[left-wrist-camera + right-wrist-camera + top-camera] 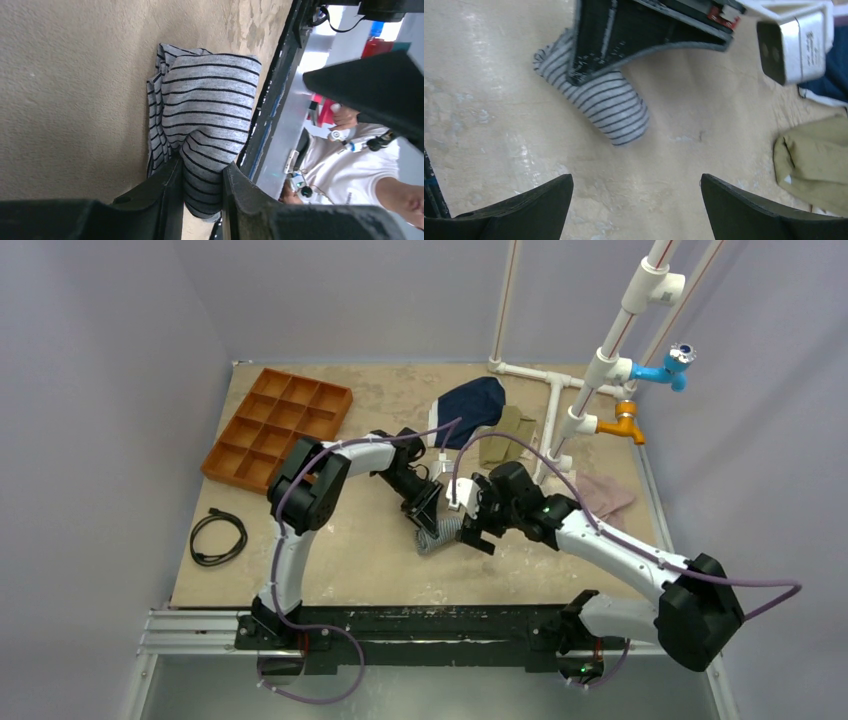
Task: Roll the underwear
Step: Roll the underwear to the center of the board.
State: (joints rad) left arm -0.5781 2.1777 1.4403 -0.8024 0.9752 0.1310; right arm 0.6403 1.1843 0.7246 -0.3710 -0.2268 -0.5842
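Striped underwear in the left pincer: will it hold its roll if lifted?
Probably floppy: the underwear creases where the left pincer pinches it, so free layers would likely sag or unroll. Looks like thin knit, so probably light. Its tube shape might roll if pushed, though cloth likely drags.

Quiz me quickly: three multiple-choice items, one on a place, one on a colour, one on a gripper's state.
1. Where on the table is the striped underwear? A. far left corner B. middle, in the left gripper C. near right corner
2. The garment left of the tan garment is: A. red B. green C. navy
3. The right gripper is: A. open, empty B. shut on the underwear C. shut on the tan garment
Answers: 1 B, fingers clamp the striped cloth; 2 C, dark blue from above; 3 A, fingers wide over bare table.
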